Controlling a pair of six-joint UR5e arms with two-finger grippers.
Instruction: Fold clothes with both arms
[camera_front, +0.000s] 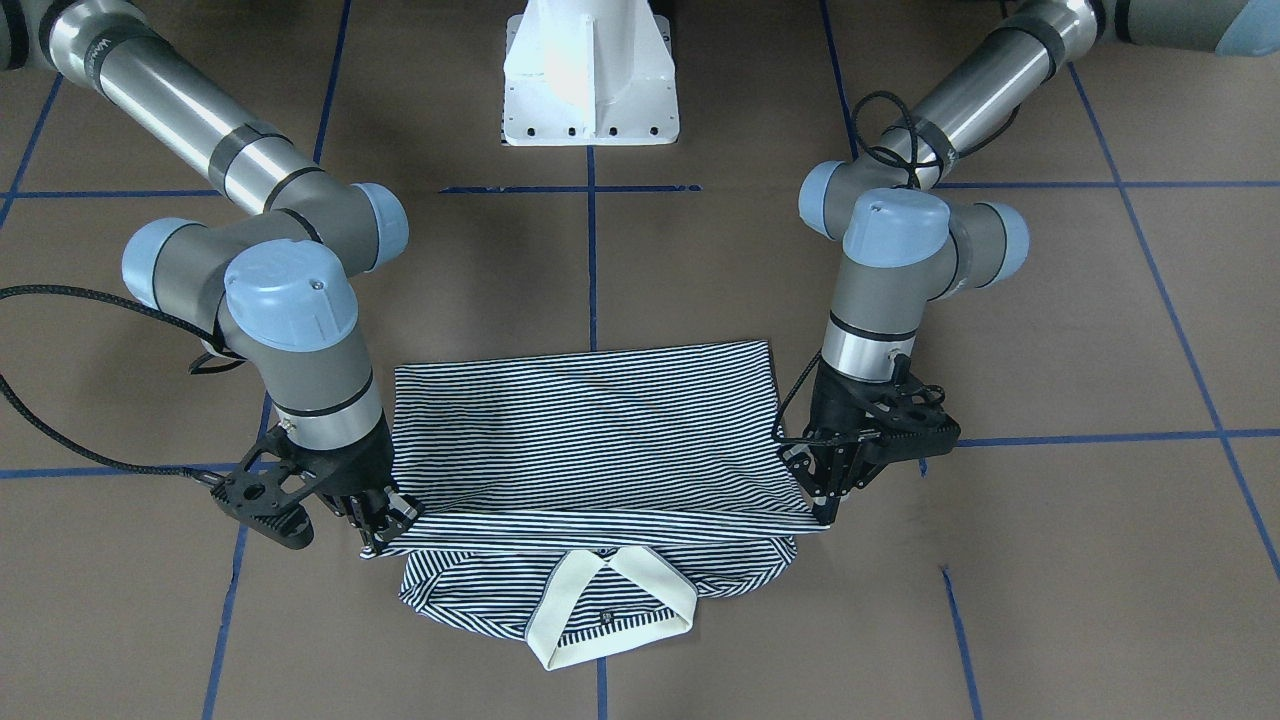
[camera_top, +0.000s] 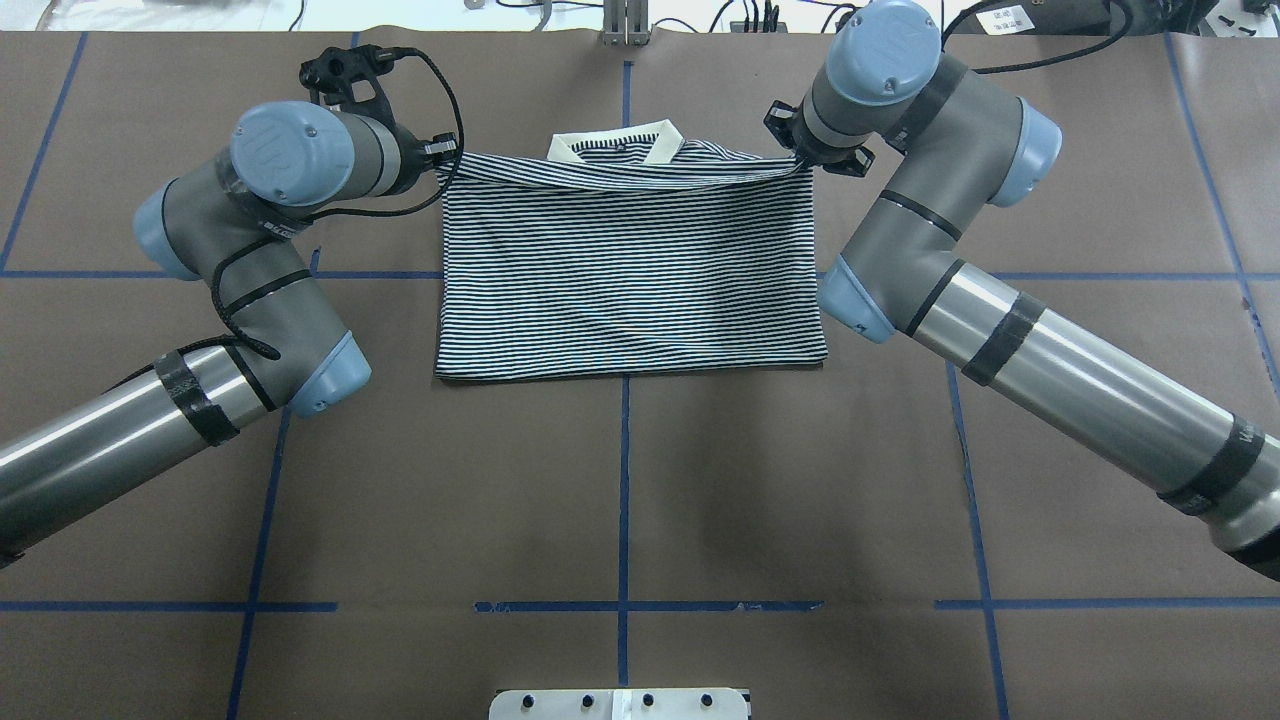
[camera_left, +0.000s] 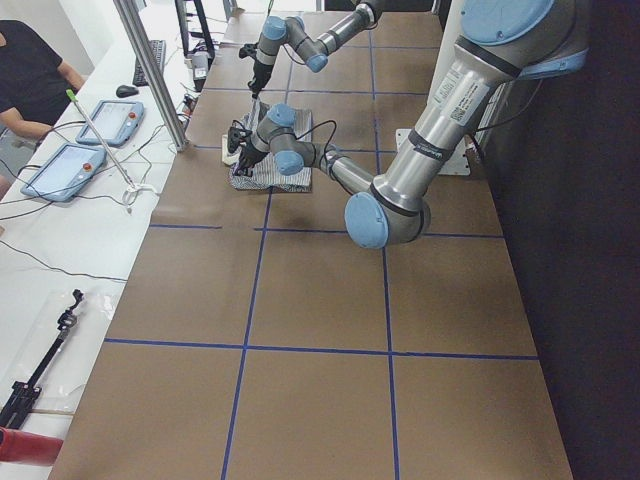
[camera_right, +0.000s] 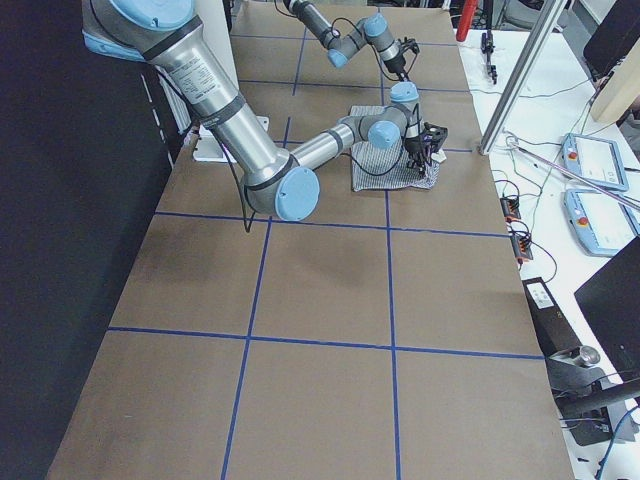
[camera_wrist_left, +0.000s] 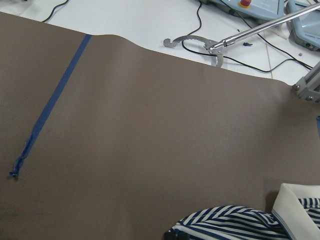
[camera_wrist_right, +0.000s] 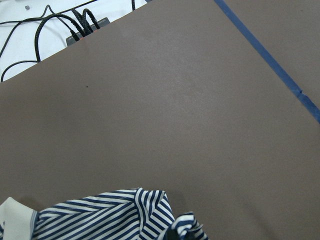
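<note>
Polo shirt (camera_front: 590, 430) clamped by left end effector (camera_front: 823, 514) and right end effector (camera_front: 376, 538) (button (camera_front: 604, 617) visible only front-on).

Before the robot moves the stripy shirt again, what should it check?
1. Left gripper pinching its corner of the polo shirt: ok.
2. Right gripper pinching the other corner: ok.
3. Held edge straight and taut between both grippers: ok.
4. Folded edge nearest the robot lying flat and even: ok.
5. Collar uncovered, showing past the held edge: ok.
6. Sleeves tucked neatly under the top layer: cannot tell, they are hidden.
</note>
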